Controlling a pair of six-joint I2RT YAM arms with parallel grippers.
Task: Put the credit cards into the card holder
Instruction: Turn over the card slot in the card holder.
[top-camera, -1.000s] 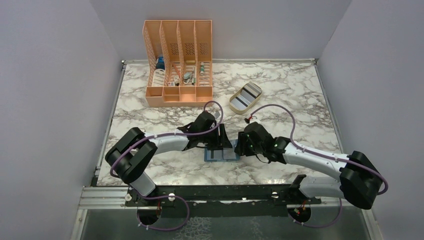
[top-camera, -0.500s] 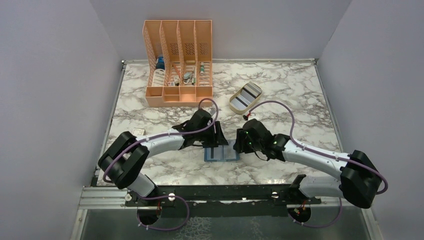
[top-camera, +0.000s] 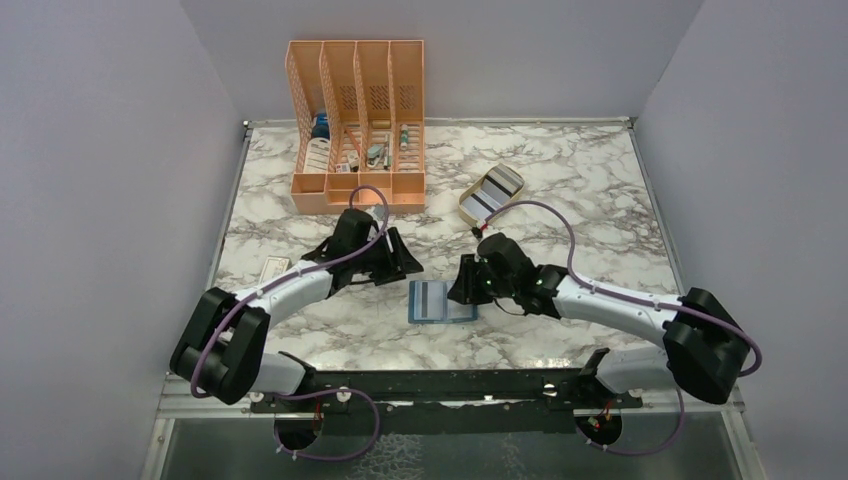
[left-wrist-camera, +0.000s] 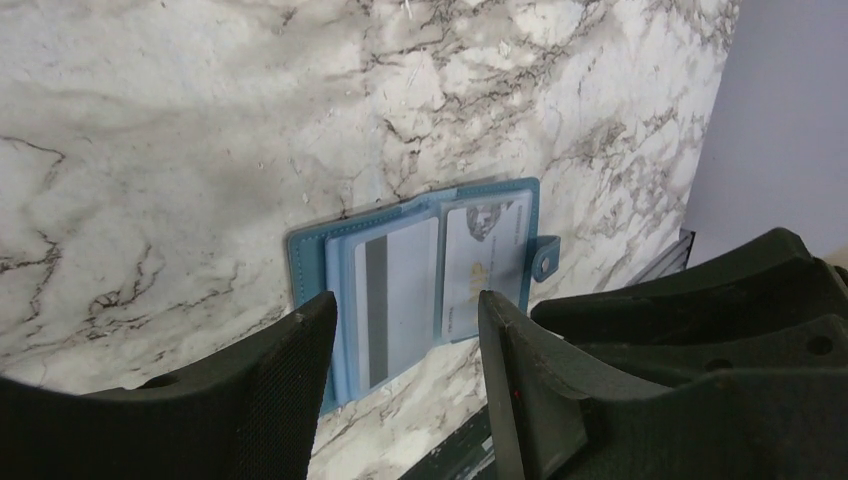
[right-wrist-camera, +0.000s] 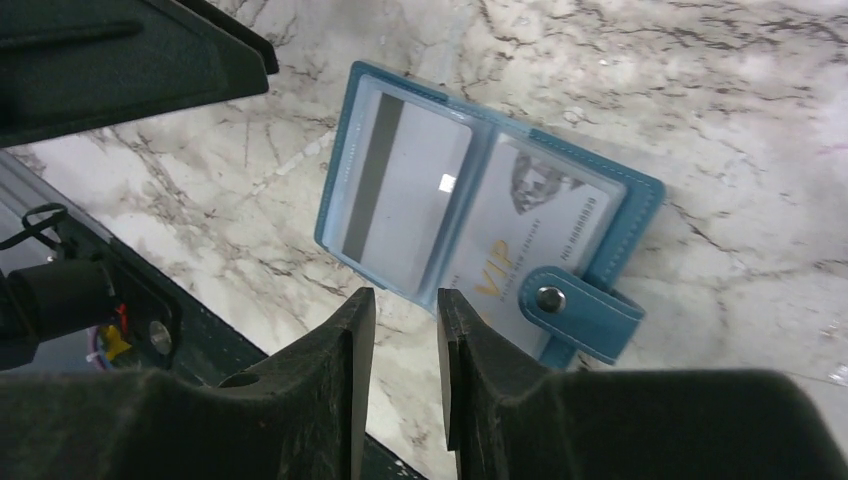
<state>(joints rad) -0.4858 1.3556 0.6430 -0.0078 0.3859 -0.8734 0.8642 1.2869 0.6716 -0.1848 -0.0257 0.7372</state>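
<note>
Card holder (top-camera: 441, 301) lay open flat on the table (top-camera: 600, 180), two credit cards (right-wrist-camera: 405, 190) tucked in its slots. Left pincer (left-wrist-camera: 405, 310) hung spread and empty beside it. Right pincer (right-wrist-camera: 405, 300) was narrowly parted, also empty. Next, probably, came moving the right pincer further left over the card holder.

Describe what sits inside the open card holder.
The card holder holds a grey card with a dark stripe in one half and a pale card printed VIP in the other. Any cards beneath them are covered.
</note>
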